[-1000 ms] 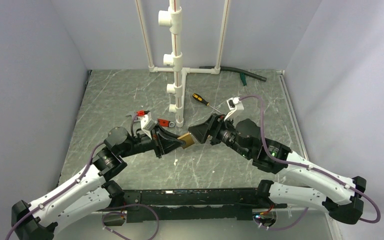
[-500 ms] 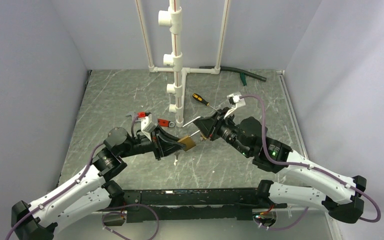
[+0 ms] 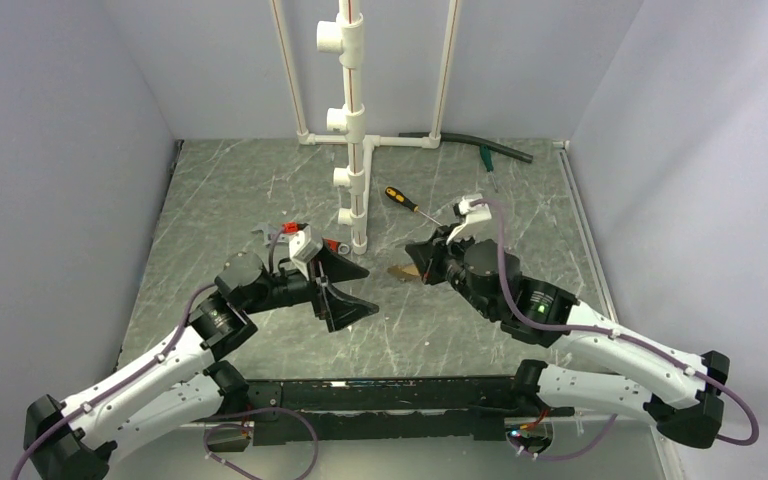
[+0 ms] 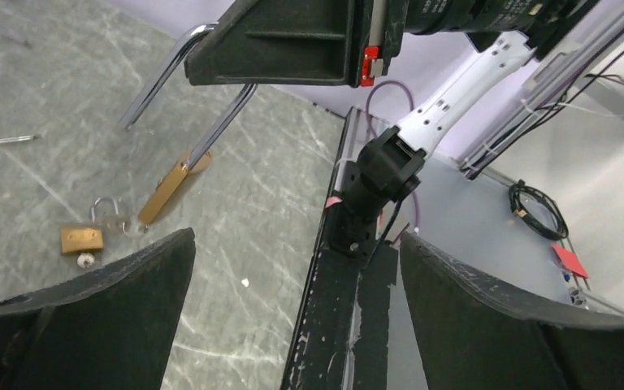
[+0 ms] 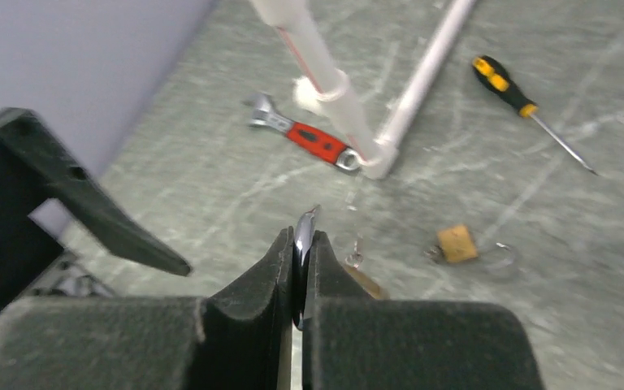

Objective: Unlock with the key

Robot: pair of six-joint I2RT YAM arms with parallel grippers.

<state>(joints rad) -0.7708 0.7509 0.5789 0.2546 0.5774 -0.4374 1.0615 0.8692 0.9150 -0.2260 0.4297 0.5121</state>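
the left arm (image 3: 170, 350) reaches in from the near left, and the left jaws are spread wide with nothing between them; in the left wrist view the two black fingers (image 4: 89, 309) stand far apart over the grey marbled tabletop (image 3: 240, 190).

just beyond them a red-handled wrench (image 5: 305, 136) lies flat on the tabletop, its far end close against the foot of the white pipe stand (image 3: 352, 120), which rises upright at mid-table.

below the closed right jaws a small brass padlock (image 4: 81, 239) lies on the tabletop. near it is a tiny silver piece that looks to be the key (image 5: 356, 252), just beside the lower end of the large brass padlock (image 4: 172, 185); whether it touches that lock cannot be told.

the right jaws are pressed together on the silver shackle (image 4: 162, 81) of the large padlock, pinching it so that the brass body hangs tilted below; whether its lower end rests on the tabletop is unclear. the right arm (image 3: 600, 340) comes in from the near right.

behind the right jaws a black-and-yellow screwdriver (image 3: 402, 200) lies on the tabletop, well apart from the locks. a dark hose (image 3: 470, 145) lies along the far right edge. plain grey walls (image 3: 60, 150) close in the left, back and right sides.
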